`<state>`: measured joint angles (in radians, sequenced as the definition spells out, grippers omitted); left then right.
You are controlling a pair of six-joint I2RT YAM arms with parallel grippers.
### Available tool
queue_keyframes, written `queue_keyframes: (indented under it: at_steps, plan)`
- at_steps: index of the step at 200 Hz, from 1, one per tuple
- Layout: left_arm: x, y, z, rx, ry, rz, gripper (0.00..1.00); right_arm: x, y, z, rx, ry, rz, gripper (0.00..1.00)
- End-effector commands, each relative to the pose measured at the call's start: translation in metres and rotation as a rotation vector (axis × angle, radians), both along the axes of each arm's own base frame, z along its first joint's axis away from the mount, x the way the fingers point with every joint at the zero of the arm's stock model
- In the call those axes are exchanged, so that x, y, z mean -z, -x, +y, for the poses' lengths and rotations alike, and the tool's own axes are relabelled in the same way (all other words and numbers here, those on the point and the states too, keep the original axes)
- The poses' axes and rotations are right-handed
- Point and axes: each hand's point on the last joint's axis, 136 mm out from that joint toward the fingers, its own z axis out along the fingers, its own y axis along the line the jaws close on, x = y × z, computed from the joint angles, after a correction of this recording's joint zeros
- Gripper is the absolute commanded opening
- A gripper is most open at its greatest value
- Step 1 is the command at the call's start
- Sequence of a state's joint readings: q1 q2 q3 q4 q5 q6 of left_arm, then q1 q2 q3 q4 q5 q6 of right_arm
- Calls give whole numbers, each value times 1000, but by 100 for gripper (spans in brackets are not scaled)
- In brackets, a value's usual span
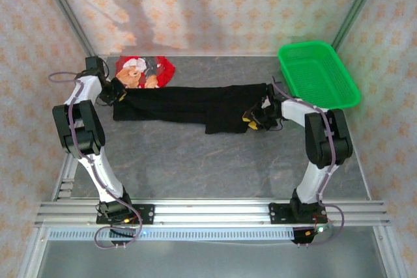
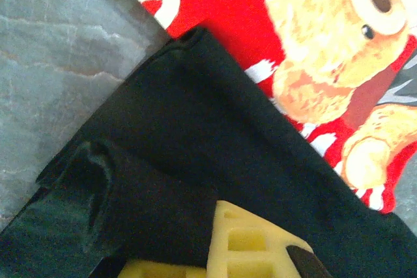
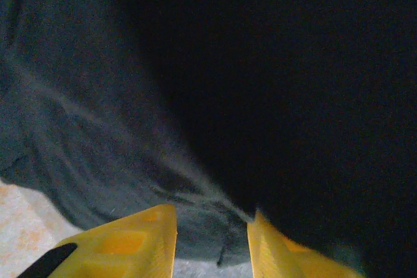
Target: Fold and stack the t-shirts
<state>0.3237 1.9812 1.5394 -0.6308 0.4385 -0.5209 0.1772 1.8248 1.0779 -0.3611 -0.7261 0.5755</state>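
**A:** Where is there room to move?

**B:** On the near half of the table. Open grey surface runs from the black t-shirt down to the rail that carries the arm bases. The far half is tighter. The red t-shirt lies against the far edge on the left. The green basket sits in the far right corner, its outer side close to the patterned side wall.

**A:** And the black one?

**B:** It is stretched into a long band across the table, left to right, between the two arms. Its far edge is fairly straight, and a flap hangs toward the near side close to the right end. Its left corner overlaps the red shirt's near edge, beside the tan bear print.

**A:** The pincers?

**B:** The left pincer is clenched on the black shirt's left end, with cloth bunched over its yellow fingers. The right pincer is at the right end, released, its fingers apart and a fold of black cloth lying in the gap.
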Motion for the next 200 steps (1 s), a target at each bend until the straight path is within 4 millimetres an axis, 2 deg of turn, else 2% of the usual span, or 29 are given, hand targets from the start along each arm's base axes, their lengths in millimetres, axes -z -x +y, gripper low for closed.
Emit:
queue_keyframes:
  at_steps: [1, 33, 42, 59, 86, 104, 129, 167, 200]
  plan:
    - [-17, 3, -6, 38, -19, -44, 0, -3, -16, -3, 3, 46, -57, 34]
    - [-11, 9, -8, 42, -14, -30, 0, -5, -12, -7, -20, 86, -46, 32]
    - [-9, 10, -9, 42, -14, -27, 0, -4, -12, -9, -22, 99, -44, 28]
    - [-8, 10, -9, 41, -13, -28, 0, -4, -14, -10, -11, 104, -43, 12]
    - [-10, 10, -9, 48, -15, -28, 0, -31, -13, -7, -19, 101, -66, 0]
    - [-9, 11, -9, 54, -18, -25, 0, -46, -3, -9, -40, 120, -46, 0]
    - [-7, 12, -9, 57, -21, -21, 0, -56, 9, -11, -36, 119, -16, 0]
    - [-3, 14, -11, 58, -13, -15, 0, -60, 14, -13, -31, 127, -30, 0]
    - [1, 18, -11, 70, -17, 1, 0, -78, 12, -13, -41, 157, -18, 0]
